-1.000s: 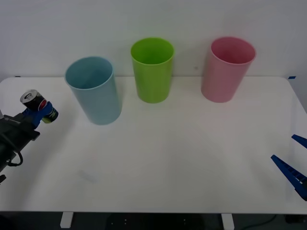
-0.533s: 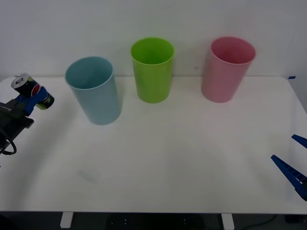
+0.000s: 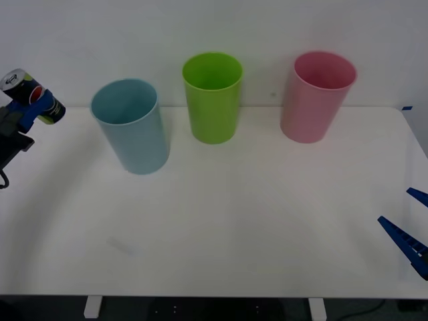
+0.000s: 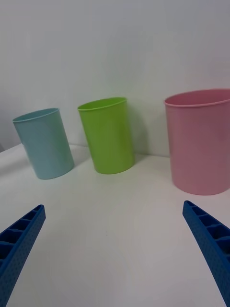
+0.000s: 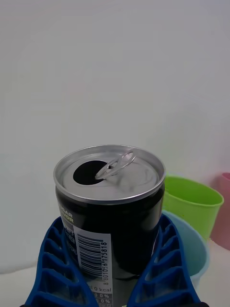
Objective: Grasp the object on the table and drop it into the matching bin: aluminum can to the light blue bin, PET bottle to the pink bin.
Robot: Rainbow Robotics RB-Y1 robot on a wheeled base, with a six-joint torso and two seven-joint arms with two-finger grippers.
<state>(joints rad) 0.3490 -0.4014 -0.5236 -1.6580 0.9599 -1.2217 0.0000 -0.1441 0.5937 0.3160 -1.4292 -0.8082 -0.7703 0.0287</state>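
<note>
- aluminum can (image 3: 30, 95) clamped between left gripper (image 3: 33, 110) jaws, lifted clear of the table (image 3: 234, 221), tilted.
- light blue bin (image 3: 131, 127) next out from the jaws, toward the robot's right, not under can yet.
- Grasp done; carry over the rim and release left.
- right gripper (image 3: 409, 227) parked at the table's near right edge, jaws apart.

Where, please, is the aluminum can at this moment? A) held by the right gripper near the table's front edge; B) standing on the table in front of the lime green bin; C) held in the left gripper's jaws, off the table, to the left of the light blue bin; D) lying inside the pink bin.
C: the left gripper is shut on the aluminum can, raised left of the light blue bin.
</note>
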